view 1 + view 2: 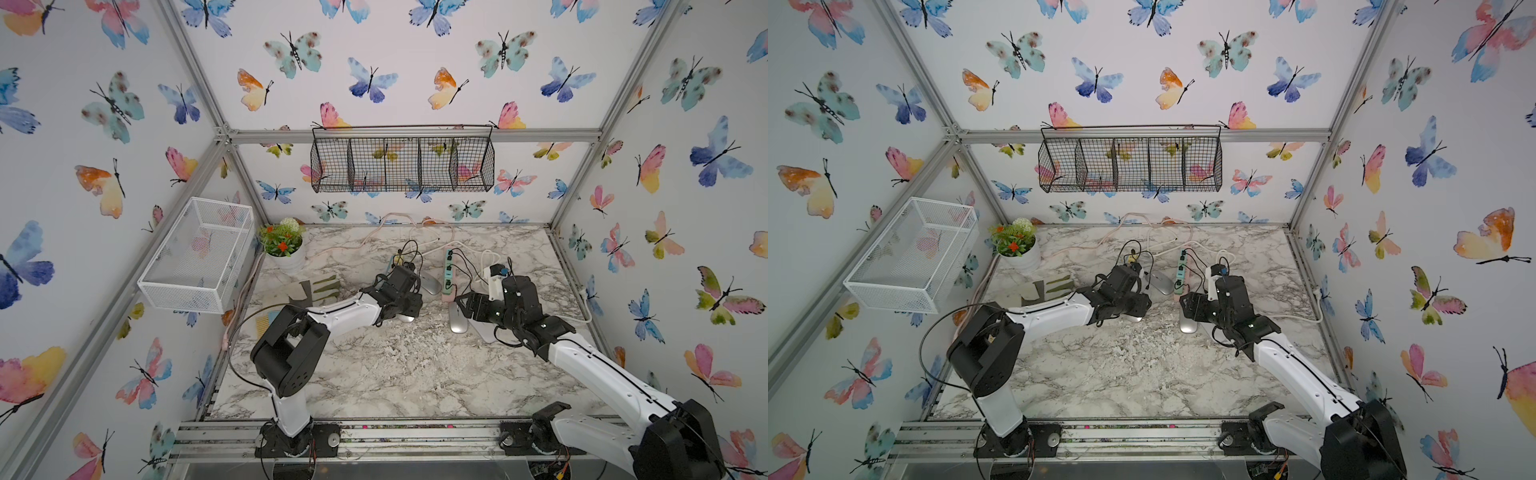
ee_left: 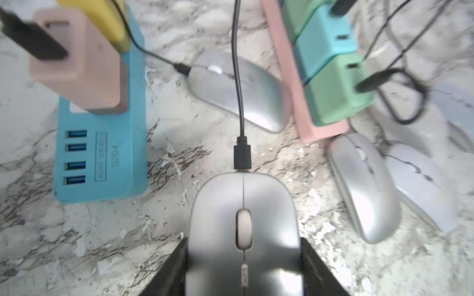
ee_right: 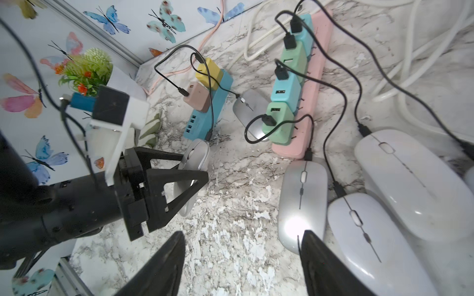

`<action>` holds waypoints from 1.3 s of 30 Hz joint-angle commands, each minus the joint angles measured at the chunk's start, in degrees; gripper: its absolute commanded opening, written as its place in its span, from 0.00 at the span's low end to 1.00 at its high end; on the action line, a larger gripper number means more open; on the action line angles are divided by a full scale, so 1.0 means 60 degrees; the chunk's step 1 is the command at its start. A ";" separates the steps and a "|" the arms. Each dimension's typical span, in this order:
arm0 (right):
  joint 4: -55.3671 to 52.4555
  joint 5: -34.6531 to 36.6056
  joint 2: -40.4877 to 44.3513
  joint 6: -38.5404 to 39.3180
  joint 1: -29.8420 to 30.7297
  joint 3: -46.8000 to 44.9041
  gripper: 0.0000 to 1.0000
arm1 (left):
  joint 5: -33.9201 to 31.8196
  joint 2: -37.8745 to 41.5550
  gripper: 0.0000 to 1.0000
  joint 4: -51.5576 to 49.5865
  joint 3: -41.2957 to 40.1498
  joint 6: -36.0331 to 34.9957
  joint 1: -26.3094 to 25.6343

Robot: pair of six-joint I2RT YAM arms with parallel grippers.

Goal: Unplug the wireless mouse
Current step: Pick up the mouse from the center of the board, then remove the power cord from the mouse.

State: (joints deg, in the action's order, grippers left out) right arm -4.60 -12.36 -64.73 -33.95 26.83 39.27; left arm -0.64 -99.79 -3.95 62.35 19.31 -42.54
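Left gripper (image 2: 243, 243) is clamped across the silver mouse (image 2: 243, 205), one finger (image 2: 318, 271) per side. It's only partway closed bc the mouse body fills the gap. The mouse is held tilted up off the table right in that grip, nose pointing away from the wrist. The black plug (image 2: 242, 153) is seated in the nose just past the fingertips. Its cable (image 2: 237, 77) runs on ahead of the hand, prob to a charger on the blue power strip (image 2: 102, 159). Right gripper (image 3: 243, 233) has its jaws wide w/ nothing in them, just bare tabletop between, and it faces the left one from nearby. Imo the left one's job is to pin the mouse. The right one should go for the hard plug body, not the thin cable, then pull straight out along the mouse's length w/o twisting. Watch the other mice (image 3: 302, 202) and the cords from the pink power strip (image 3: 311, 84) right beside the right gripper, easy to snag. The table (image 1: 395, 374) is marble-look w/ flaky chipped patches and prob slick, so a loose grip means sliding. Room-wise it's butterfly walls (image 1: 415, 62). Far beyond both hands there's a black wire basket (image 1: 403, 164), plus a white basket (image 1: 195, 257) and a flower pot (image 1: 284, 245).
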 commanded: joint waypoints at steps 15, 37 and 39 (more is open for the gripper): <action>0.4459 -0.1095 -0.3731 -0.2926 0.1719 0.0681 0.66 | 0.0496 0.3385 0.00 0.3232 -0.4097 -0.0058 0.0131; 0.5747 -0.2968 -0.6190 -0.3394 0.1769 0.1953 0.35 | 0.1444 0.3655 0.00 0.3111 -0.4500 -0.0319 0.0146; 0.5720 -0.2922 -0.6138 -0.3343 0.1765 0.1901 0.29 | 0.1430 0.3616 0.00 0.3090 -0.4475 -0.0329 0.0144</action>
State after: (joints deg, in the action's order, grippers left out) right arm 28.75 -28.36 -101.73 -53.98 37.39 50.52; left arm 6.63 -78.50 13.34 34.61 18.15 -41.95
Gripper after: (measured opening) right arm 0.305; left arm 0.566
